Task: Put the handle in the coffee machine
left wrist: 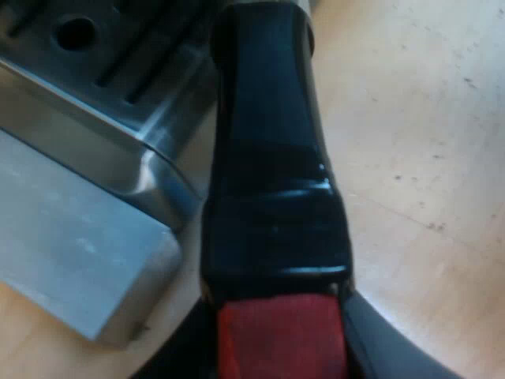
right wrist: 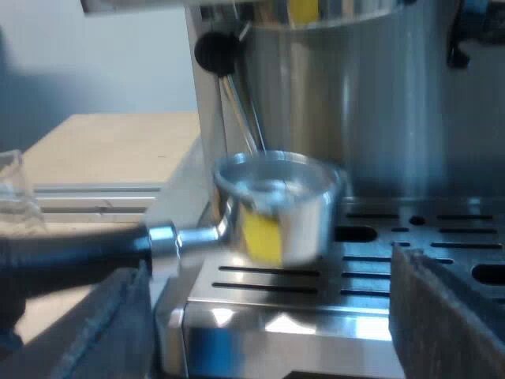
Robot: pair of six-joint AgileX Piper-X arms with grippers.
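My left gripper (left wrist: 276,351) is clamped on the holder (left wrist: 268,158). The glossy black handle, rounded and slightly waisted, runs straight out from between the fingers, and its matte red end (left wrist: 280,339) sits right at the grip. Close beside the handle is a corner of the espresso machine (left wrist: 71,237): a flat, brushed-metal base under the rounded lip of the drip tray (left wrist: 134,150), which is cut with dark slots. Both stand on a pale wooden table (left wrist: 418,142).

My right gripper (right wrist: 268,316) stands wide and holds nothing, its dull black fingers (right wrist: 446,316) spread apart low before the machine's front edge. Just past them, the holder's round polished basket (right wrist: 276,205) hangs upright a little above the slotted tray, not touching it. Its open rim is free and not locked in. The handle lies level, reaching out past the machine's side.

Behind the basket rises the machine's shiny steel body. A thin steam wand (right wrist: 241,110) slants down from a black knob (right wrist: 215,49). Farthest off, on the table beyond the machine's side, I see a clear measuring glass (right wrist: 12,189).
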